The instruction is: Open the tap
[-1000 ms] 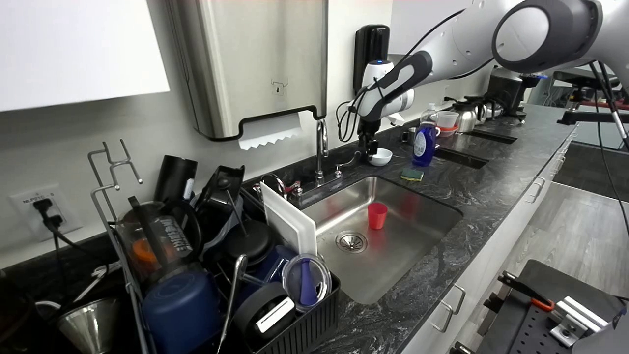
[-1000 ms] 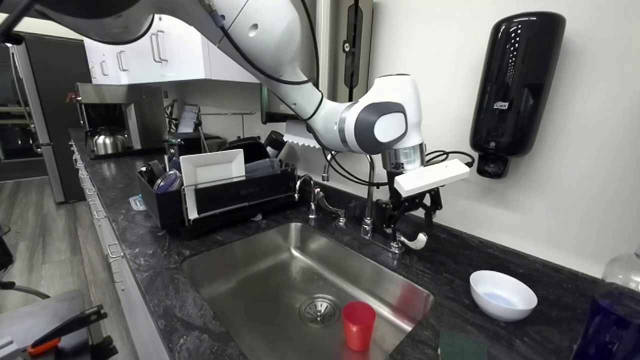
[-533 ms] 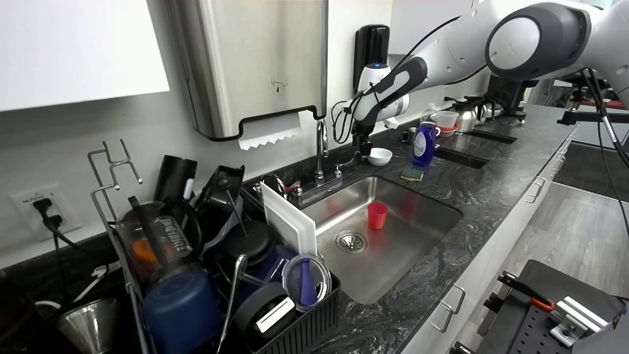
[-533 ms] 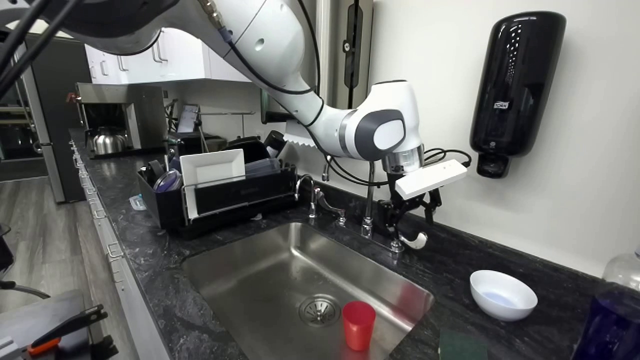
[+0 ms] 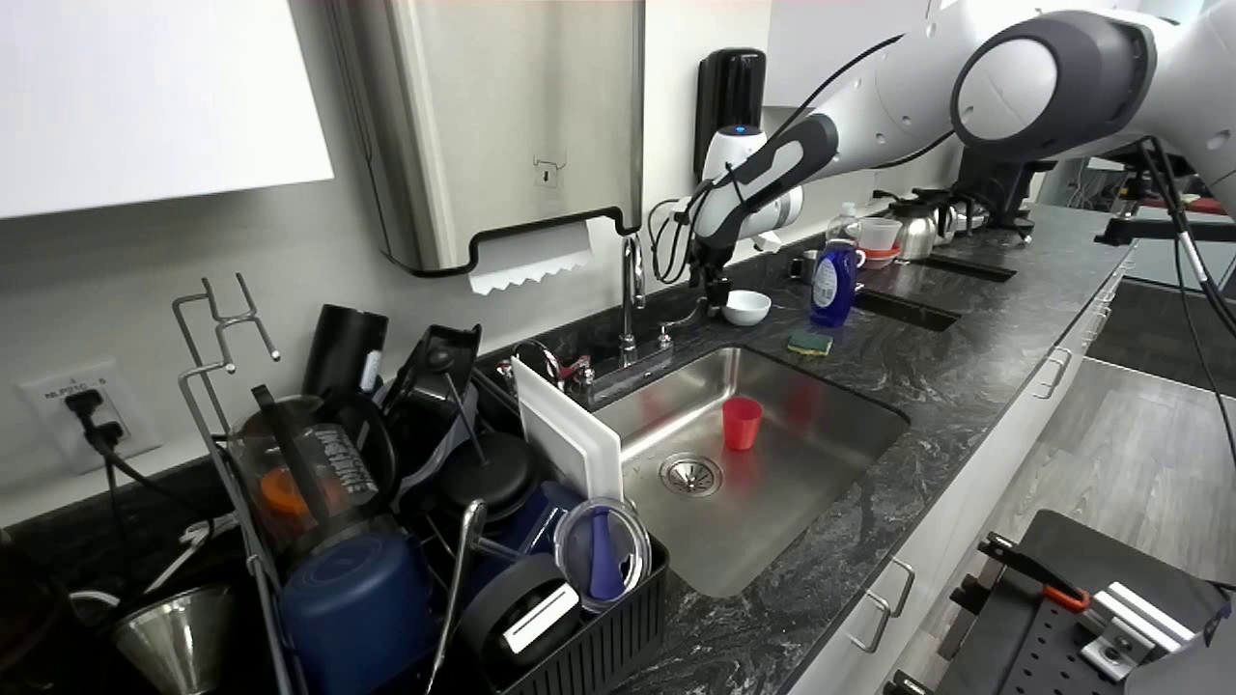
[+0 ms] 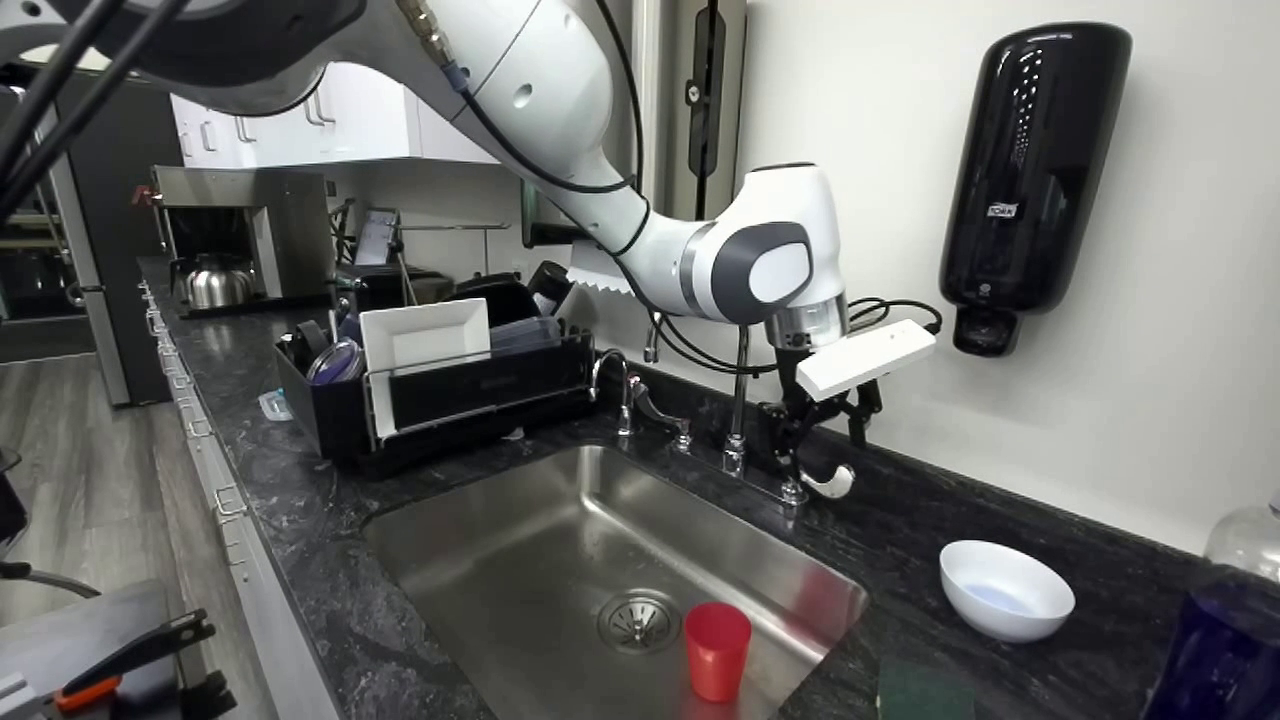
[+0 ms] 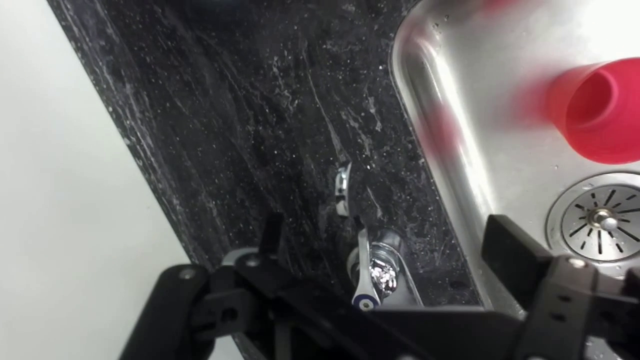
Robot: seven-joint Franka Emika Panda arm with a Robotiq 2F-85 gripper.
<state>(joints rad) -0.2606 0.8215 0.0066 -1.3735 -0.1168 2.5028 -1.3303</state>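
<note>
The tap point(image 5: 630, 290) is a slim chrome faucet behind the sink, its upright spout partly covered by the arm in an exterior view. At its base, a chrome lever handle point(image 6: 833, 484) curves out toward the white bowl. Seen from above in the wrist view, the handle point(image 7: 365, 285) has a blue ring on its hub and lies between my fingers, closer to the left one. My gripper point(image 7: 384, 227) is open, its jaws wide apart around the handle. Whether a finger touches it I cannot tell. In an exterior view my gripper point(image 6: 822, 445) hangs just over the handle, pointing down.
A red cup point(image 6: 718, 650) stands in the steel sink point(image 5: 666, 550). The white bowl point(image 6: 1005, 590) sits beside the handle, with a sponge point(image 5: 809, 343) and blue soap bottle point(image 5: 833, 285) nearby. A full dish rack point(image 6: 330, 430) and a smaller curved faucet point(image 6: 625, 385) stand to one side of the tap.
Over the last second my arm has lowered slightly, bringing the gripper closer to the handle. In the latest half second it has barely moved. The handle looks unmoved.
</note>
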